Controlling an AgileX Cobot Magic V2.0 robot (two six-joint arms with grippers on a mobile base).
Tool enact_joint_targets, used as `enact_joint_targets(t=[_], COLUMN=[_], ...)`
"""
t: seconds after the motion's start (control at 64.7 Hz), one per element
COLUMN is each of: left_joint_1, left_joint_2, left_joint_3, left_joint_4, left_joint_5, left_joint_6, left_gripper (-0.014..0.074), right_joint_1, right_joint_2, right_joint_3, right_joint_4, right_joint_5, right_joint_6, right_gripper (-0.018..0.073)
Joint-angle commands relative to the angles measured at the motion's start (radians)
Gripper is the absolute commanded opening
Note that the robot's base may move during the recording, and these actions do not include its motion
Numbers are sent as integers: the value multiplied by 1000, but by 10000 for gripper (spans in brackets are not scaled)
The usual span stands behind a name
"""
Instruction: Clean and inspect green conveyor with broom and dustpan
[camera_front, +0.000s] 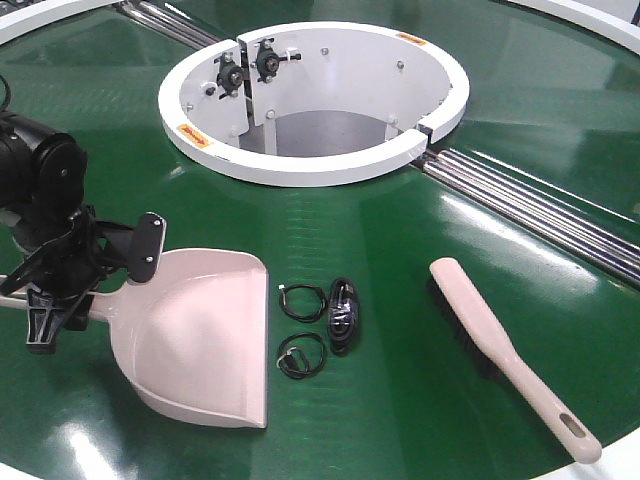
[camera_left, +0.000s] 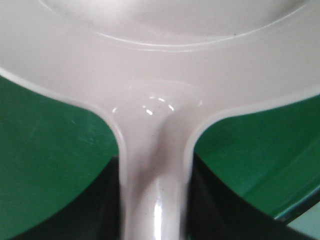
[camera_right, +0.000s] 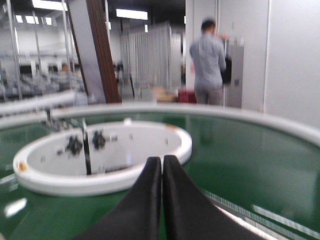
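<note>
**While the dustpan is held, the broom is yet to be picked up**

As shown in the front view, the dustpan is laid flat on the green conveyor, at about 7 o'clock from the white ring. Its handle is pinched by the left gripper. Two black cable loops and a black bundle are seen just beside the pan's mouth, at its 3 o'clock. The broom is left untouched at about 4 o'clock from the ring, well apart from the left gripper.

In the left wrist view, the pan's handle is flanked closely by dark fingers, so a firm hold is judged.

In the right wrist view, the right gripper is shown pressed together on nothing, raised above the belt and pointed at the ring. The broom is not shown there.

The dustpan-holding step is judged to be in hand. Next, the right jaws would need to be spread and lowered over the broom's handle. The litter could then be swept towards 9 o'clock into the pan.
</note>
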Motion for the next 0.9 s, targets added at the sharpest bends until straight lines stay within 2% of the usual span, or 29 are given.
enact_joint_targets(t=[0.0,0.077,0.139,0.309,0.495,0.665,0.881], left_joint_1=[-9,-9,-9,-9,-9,-9,-9], left_joint_2=[-37,-37,-37,-37,-37,-37,-37], left_joint_3=[-30,-30,-30,-30,-30,-30,-30], left_joint_4=[-9,-9,-9,-9,-9,-9,-9], left_joint_5=[7,7,7,7,7,7,7], left_joint_6=[0,0,0,0,0,0,0], left_gripper=[-6,-6,-6,-6,-6,-6,-6], right_joint_1=[-8,-8,-8,-8,-8,-8,-8], right_joint_2=[130,195,236,293,347,436,546], right_joint_3=[-150,-221,-253,-258,-258,-258,-263], right_joint_4=[50,93,91,113,110,104,122], right_joint_5=[111,194,216,245,360,476,536], right_joint_6=[0,-10,-16,-2,-6,-36,-105], right_gripper=[-9,-9,-9,-8,29,167,417])
